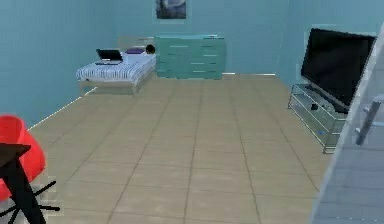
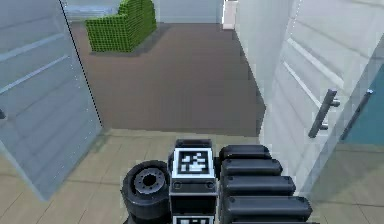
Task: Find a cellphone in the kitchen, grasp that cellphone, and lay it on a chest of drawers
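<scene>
Ahead, we saw the teal chest of drawers against the far wall, beside a bed. Sideways, the gripper sat low near a white door; we could not tell its fingers' stance or whether it held anything.

The forward camera looks ahead and slightly down across the tiled floor. It faces the far wall, where a teal chest of drawers stands well off with a bed to its left. The side camera looks out through a doorway onto a dark floor, with the arm close under its lens. The grey door at the forward view's right edge seems to be the same grey door at the arm side view's left.
</scene>
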